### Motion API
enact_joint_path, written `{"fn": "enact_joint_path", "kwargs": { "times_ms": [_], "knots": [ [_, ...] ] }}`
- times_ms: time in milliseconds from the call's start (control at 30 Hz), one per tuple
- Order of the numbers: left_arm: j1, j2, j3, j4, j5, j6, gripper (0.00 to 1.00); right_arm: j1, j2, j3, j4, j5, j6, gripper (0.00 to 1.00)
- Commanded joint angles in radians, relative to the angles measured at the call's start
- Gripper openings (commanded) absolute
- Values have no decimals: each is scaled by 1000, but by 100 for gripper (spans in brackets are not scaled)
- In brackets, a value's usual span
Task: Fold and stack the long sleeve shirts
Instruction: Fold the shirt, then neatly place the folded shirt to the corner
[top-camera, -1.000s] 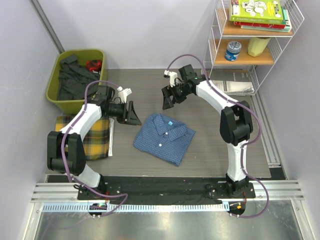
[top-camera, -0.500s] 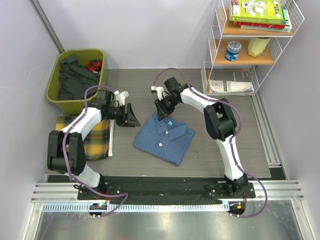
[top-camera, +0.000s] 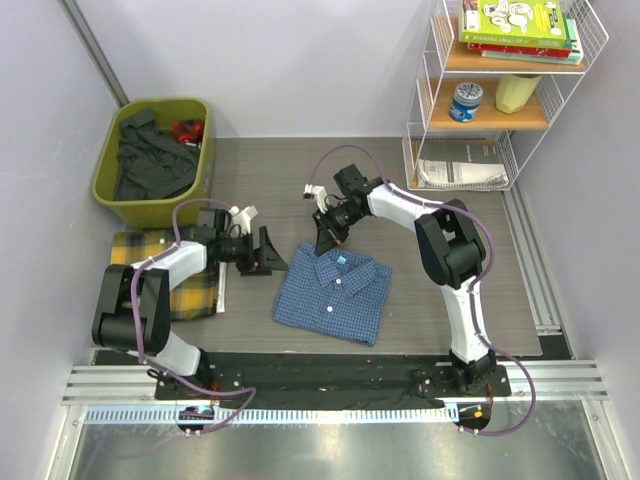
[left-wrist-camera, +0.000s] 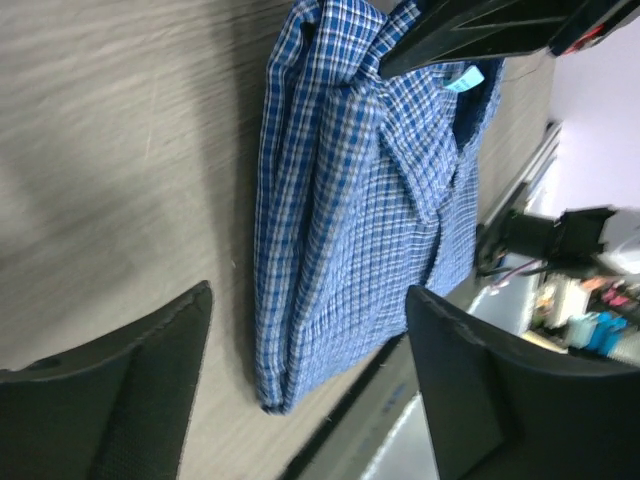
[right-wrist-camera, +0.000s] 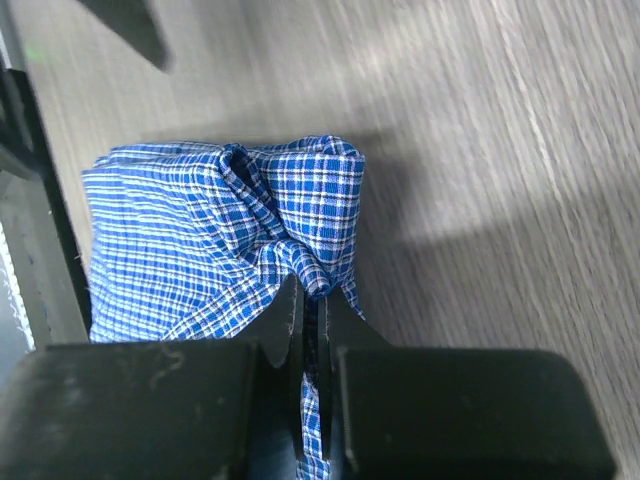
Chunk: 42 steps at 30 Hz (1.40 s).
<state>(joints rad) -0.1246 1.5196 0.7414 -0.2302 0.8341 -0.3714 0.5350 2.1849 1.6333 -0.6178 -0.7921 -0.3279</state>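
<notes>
Blue fine-check cloth shirt (top-camera: 332, 290): folded, lying collar-up on the grey wood-grain desk (top-camera: 440, 290).
Right gripper (right-wrist-camera: 310, 300): clamped together on the shirt's far edge near the collar (the cloth is pinched up into a small peak).
Left gripper (top-camera: 272, 252): jaws apart, holding nothing, low at the shirt's left side.
Yellow plaid cloth shirt (top-camera: 195, 292): folded at the desk's left edge, partly under the left arm (top-camera: 170, 258).
Step in hand, as I judge it: moving the blue shirt onto the yellow one. Lift only enough to clear, support the left edge so the folds don't spill, and land it square.
Olive green plastic bin (top-camera: 105, 185): dark clothes (top-camera: 150, 165), something red (top-camera: 187, 130).
White wire shelf (top-camera: 425, 100): books (top-camera: 515, 22), tin (top-camera: 467, 100), pale cup (top-camera: 517, 92), papers (top-camera: 470, 172).
</notes>
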Motion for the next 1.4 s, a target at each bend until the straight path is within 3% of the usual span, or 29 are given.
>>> {"fn": "enact_joint_path", "kwargs": {
  "times_ms": [0, 367, 800, 900, 933, 1000, 1033, 1133, 1167, 1200, 1233, 1267, 1333, 1367],
  "knots": [
    [-50, 56, 21, 112, 19, 69, 81, 5, -103, -13, 30, -67, -65, 2],
    [-133, 160, 30, 270, -15, 54, 82, 14, -169, -58, 33, -79, -123, 2],
    [-145, 292, -30, 580, 177, -93, 77, 28, -250, -87, 43, -114, -175, 1],
    [-145, 292, -45, 621, 198, -156, 65, 28, -261, -87, 44, -113, -174, 2],
    [-145, 284, -45, 620, 200, -167, 56, 28, -263, -89, 46, -113, -174, 2],
    [-145, 242, -31, 566, 200, -181, 47, 28, -272, -92, 46, -105, -175, 1],
    [-147, 228, -27, 537, 201, -181, 37, 28, -275, -95, 46, -104, -178, 1],
    [-145, 159, 21, 331, 177, -120, 15, 28, -274, -96, 47, -102, -178, 2],
    [-142, 131, 60, 193, 166, -66, 9, 28, -274, -96, 47, -98, -177, 2],
    [-139, 116, 82, 125, 154, -38, 0, 29, -274, -95, 49, -95, -169, 6],
    [-138, 103, 102, 65, 139, -14, 0, 29, -272, -93, 49, -93, -162, 12],
    [-132, 82, 154, -86, 125, 52, 0, 29, -272, -87, 53, -73, -148, 26],
    [-130, 76, 225, -272, 88, 133, 0, 29, -281, -81, 66, -44, -86, 44],
    [-130, 77, 302, -449, 19, 175, 0, 28, -286, -72, 72, 0, -68, 75]
  ]
}}
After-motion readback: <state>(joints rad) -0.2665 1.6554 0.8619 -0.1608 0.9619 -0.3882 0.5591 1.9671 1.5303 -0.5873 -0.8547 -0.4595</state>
